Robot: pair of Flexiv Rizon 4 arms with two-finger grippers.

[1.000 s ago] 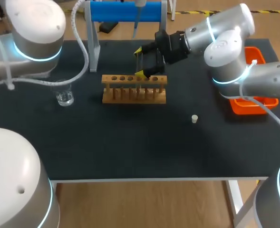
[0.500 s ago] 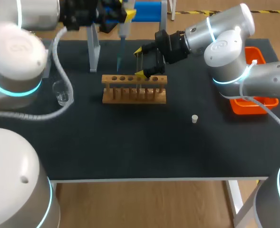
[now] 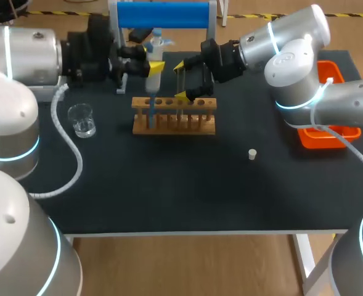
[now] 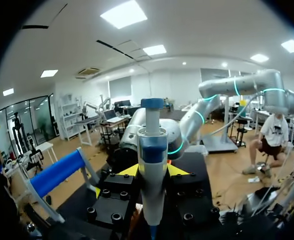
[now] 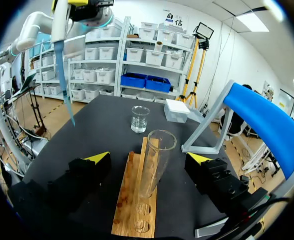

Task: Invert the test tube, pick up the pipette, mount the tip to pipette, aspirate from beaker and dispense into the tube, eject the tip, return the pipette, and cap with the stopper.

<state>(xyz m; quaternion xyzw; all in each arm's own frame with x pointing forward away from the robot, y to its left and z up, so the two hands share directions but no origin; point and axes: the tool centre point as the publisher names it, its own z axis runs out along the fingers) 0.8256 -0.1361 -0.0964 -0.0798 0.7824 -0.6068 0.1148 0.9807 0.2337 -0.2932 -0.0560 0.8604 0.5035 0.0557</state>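
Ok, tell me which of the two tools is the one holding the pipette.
The left tool, shut on the pipette above one end of the wooden rack. The right tool is open, standing either side of the test tube without touching it.

Black table point(image 3: 169, 185), wooden rack point(image 3: 174, 123), glass beaker point(image 3: 82, 120), white stopper point(image 3: 252, 154), blue stand point(image 3: 163, 15), orange tray point(image 3: 329, 137)

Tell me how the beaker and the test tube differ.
The beaker is short and wide; the test tube is tall and slim. The beaker stands on the table; the test tube stands in the wooden rack, between the right hand's open fingers. Both are clear, mouths up.
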